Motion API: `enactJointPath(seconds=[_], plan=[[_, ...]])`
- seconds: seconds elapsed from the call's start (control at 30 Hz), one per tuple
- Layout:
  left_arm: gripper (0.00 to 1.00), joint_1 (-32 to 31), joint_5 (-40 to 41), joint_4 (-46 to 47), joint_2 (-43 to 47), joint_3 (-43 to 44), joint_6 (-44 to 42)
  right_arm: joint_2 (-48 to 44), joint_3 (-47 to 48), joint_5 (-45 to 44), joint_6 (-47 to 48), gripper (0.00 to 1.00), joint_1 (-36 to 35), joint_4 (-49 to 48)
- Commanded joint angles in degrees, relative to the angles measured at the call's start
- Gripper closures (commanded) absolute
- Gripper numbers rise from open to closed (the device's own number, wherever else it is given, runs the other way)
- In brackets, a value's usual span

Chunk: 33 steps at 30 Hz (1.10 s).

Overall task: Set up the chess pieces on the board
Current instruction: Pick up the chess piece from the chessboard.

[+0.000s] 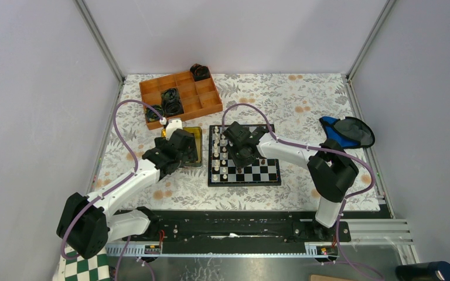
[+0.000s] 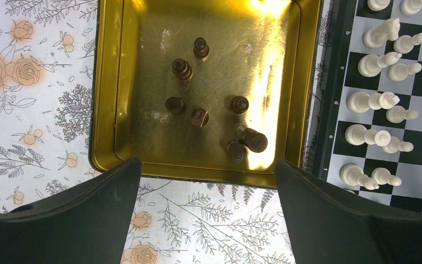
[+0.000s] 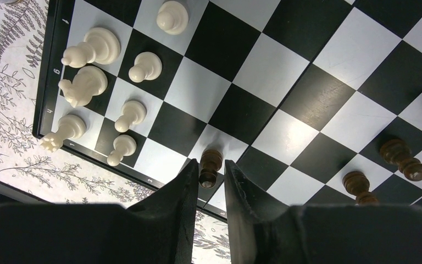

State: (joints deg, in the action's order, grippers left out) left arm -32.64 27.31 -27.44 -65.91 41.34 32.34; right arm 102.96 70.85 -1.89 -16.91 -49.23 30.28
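The board (image 1: 266, 172) lies mid-table with white chess pieces (image 1: 222, 153) lined along its left columns. My right gripper (image 3: 211, 175) is low at the board's (image 3: 236, 66) near edge. Its fingers are open only narrowly, straddling a dark brown pawn (image 3: 210, 161) that stands on a square. The left pad is against the pawn and a sliver of gap shows on the right. Other dark pieces (image 3: 398, 157) stand further right, white ones (image 3: 88, 49) at the left. My left gripper (image 2: 209, 209) hangs wide open and empty above a gold tin (image 2: 104, 82) holding several dark pieces (image 2: 200, 116).
An orange wooden tray (image 1: 202, 105) with black coiled objects (image 1: 173, 102) sits at the back left. A blue and black flat item (image 1: 348, 132) lies at the right. A green-and-white checkered sheet (image 1: 88, 269) pokes out by the left arm's base. Grey walls close both sides.
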Motion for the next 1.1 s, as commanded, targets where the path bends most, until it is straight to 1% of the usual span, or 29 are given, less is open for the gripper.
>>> enactJointPath(seconds=[0.0, 0.43, 0.47, 0.57, 0.63, 0.8, 1.07], plan=[[0.01, -0.4, 1.6, 0.0, -0.1, 2.0, -0.7, -0.4, -0.3, 1.0, -0.5, 0.71, -0.5, 0.1], [0.01, -0.4, 1.5, 0.0, -0.2, 2.1, -0.7, -1.2, -1.4, 1.0, -1.0, 0.72, -0.6, -0.1], [0.01, -0.4, 1.5, -0.1, -0.2, 2.1, -0.7, -1.2, -1.5, 1.0, -1.0, 0.74, -0.6, -0.1], [0.01, -0.5, 1.6, -0.1, -0.1, 2.1, -0.7, -1.6, -1.6, 0.8, -1.1, 0.84, -0.5, -0.1], [0.01, -0.5, 1.6, -0.1, -0.2, 2.1, -0.7, -1.8, -1.5, 0.5, -1.1, 0.88, -0.5, 0.0], [0.01, -0.5, 1.6, -0.2, -0.1, 2.1, -0.6, -3.6, -1.1, -1.3, -1.1, 0.93, -0.5, 1.0], [0.01, -0.6, 1.7, -0.2, 0.1, 2.1, -0.6, -8.2, -2.5, -6.8, -2.3, 0.94, -0.6, 3.3]])
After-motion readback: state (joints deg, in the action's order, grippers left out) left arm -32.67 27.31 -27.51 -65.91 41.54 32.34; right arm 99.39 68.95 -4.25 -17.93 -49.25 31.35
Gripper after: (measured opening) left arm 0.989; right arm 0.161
